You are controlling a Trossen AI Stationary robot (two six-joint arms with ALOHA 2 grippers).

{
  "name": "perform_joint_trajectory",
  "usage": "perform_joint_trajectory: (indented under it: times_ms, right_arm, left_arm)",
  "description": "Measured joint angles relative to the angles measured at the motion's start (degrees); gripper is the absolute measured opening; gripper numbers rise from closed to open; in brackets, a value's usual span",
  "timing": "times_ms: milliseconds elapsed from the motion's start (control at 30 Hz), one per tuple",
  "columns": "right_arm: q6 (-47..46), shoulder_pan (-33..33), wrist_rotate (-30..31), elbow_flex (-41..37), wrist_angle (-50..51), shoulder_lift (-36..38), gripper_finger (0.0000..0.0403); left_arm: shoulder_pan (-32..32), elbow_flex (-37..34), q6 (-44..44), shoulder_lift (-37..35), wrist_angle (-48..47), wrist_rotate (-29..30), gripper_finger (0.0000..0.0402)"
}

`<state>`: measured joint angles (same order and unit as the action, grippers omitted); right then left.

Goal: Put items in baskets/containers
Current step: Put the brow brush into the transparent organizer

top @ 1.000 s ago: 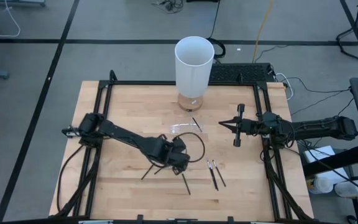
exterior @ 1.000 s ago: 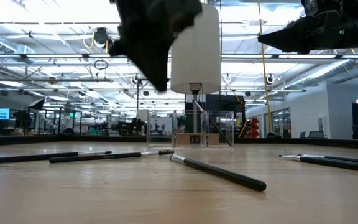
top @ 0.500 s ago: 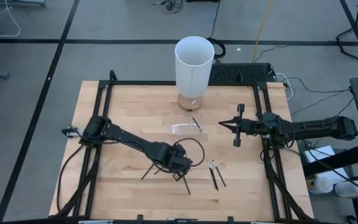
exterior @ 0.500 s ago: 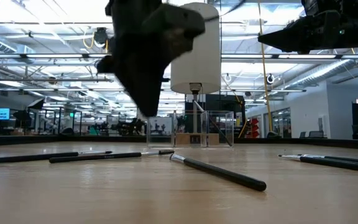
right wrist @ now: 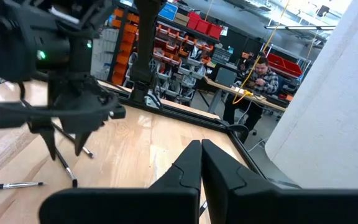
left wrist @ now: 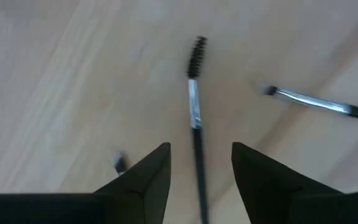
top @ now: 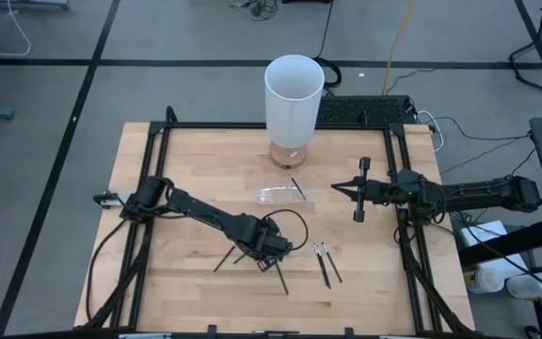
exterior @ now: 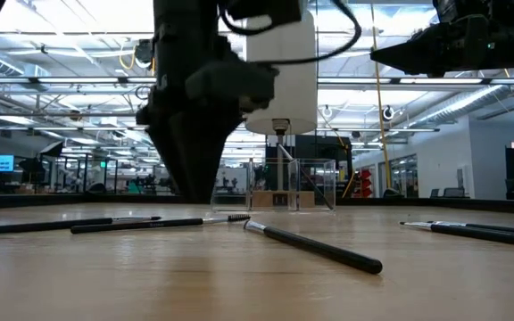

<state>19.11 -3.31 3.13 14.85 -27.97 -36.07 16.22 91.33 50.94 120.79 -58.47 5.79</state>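
Observation:
My left gripper (top: 269, 252) (left wrist: 197, 171) points straight down, open, low over the middle of the wooden table (top: 177, 169). One thin dark stick with a brush tip (left wrist: 195, 106) lies flat on the wood and runs between its fingers; neither finger touches it. Another stick (left wrist: 316, 102) lies beside it, and more sticks (top: 326, 264) (exterior: 315, 247) lie flat nearby. The clear low container (top: 276, 195) (exterior: 297, 185) stands farther back. My right gripper (top: 339, 187) (right wrist: 201, 158) hangs shut above the table's right side, pointing toward the left.
A tall white cylinder (top: 294, 99) stands at the table's far edge behind the container. One stick (top: 296, 186) leans in the container. A black frame (top: 158, 141) borders the table. A person (right wrist: 257, 78) sits in the room beyond.
My left gripper has come down toward the table over the sticks and has tipped from a slant to pointing straight down. The sticks lie where they were.

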Motion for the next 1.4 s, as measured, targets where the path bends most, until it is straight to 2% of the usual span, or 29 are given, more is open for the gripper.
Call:
perform_joint_trajectory:
  times_ms: [300, 600, 933, 1200, 1400]
  right_arm:
    - [0.0, 0.0, 0.0, 0.0, 0.0, 0.0, 0.0]
    - [0.0, 0.0, 0.0, 0.0, 0.0, 0.0, 0.0]
    - [0.0, 0.0, 0.0, 0.0, 0.1, 0.0, 0.0]
    - [0.0, 0.0, 0.0, 0.0, 0.1, 0.0, 0.0]
    - [0.0, 0.0, 0.0, 0.0, 0.1, 0.0, 0.0]
  left_arm:
    - [-0.5, -4.1, 1.5, 0.0, 3.2, -2.1, 0.0179]
    - [-0.8, -4.4, 1.3, 0.0, 6.5, -1.9, 0.0174]
    - [-1.2, -4.2, -0.1, 3.7, 8.6, -5.8, 0.0077]
    - [-1.1, -4.2, -1.1, 4.0, 9.2, -5.8, 0.0015]
    - [-0.8, -4.6, -1.9, 2.1, 9.5, -2.7, 0.0017]
